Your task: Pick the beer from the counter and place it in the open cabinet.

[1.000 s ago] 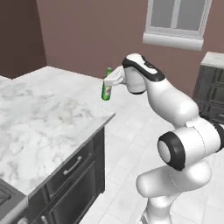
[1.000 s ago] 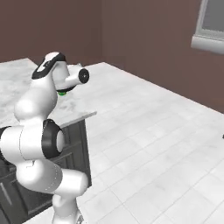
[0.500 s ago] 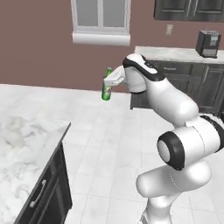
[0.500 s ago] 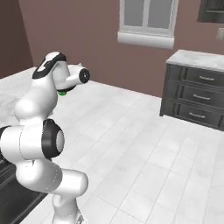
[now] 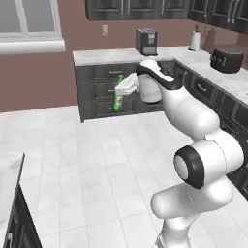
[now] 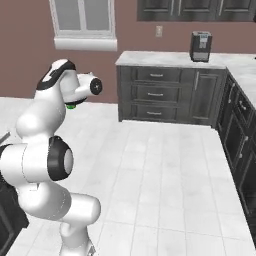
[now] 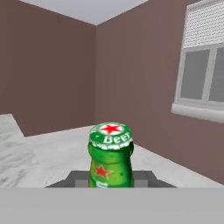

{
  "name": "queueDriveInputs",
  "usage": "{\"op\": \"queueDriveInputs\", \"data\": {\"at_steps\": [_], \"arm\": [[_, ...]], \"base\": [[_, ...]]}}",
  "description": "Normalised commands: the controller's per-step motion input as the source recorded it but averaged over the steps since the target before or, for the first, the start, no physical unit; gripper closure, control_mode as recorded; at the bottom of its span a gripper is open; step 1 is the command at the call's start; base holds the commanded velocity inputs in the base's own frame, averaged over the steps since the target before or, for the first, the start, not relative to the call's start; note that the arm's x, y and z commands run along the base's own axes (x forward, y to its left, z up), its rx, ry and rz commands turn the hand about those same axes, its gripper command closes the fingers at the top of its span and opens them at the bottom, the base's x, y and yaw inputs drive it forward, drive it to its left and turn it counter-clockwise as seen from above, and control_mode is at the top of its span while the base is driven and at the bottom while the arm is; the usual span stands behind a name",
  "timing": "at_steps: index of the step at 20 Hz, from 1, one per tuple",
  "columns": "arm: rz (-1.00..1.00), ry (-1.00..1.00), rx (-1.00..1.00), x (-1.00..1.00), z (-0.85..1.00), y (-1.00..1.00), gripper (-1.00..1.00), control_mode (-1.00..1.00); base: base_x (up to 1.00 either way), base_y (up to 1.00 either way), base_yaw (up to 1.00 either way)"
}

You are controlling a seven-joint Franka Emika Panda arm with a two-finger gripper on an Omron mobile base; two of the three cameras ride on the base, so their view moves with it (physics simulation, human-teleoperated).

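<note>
Green beer (image 5: 117, 95) before dark drawers (image 5: 102, 90)

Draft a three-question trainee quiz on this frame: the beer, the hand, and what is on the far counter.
1. True or false: the beer is standing on a counter.
2. The hand is: A open and empty; B shut on the beer; C shut on nothing.
3. In the left base view, which dark appliance stands on the far counter behind the bottle?

Key: 1 false, it is held up in the air above the floor. 2 B. 3 the coffee machine.
</note>
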Motion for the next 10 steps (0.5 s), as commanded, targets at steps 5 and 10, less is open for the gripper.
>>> {"op": "queueDriveInputs", "data": {"at_steps": [5,10], "arm": [[0.00,0.00,0.00,0.00,0.00,0.00,1.00,1.00],[0.00,0.00,0.00,0.00,0.00,0.00,1.00,1.00]], "base": [[-0.45,0.00,-0.59],[-0.48,0.01,-0.56]]}}
